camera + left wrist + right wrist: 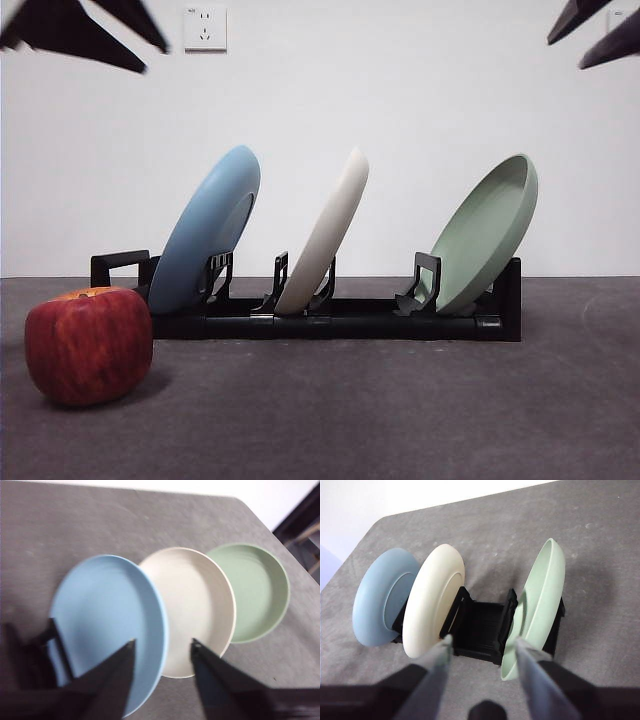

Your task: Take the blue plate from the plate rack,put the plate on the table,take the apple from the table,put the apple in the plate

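grey table (400, 420) | plate rack (350, 322): blue plate (205, 232) slotted | apple (88, 344) beside | both jaws released

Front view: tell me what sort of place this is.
Probably an indoor test bench, not a kitchen: a bare dark grey table against a plain white wall with a socket, bearing only a plate rack and an apple.
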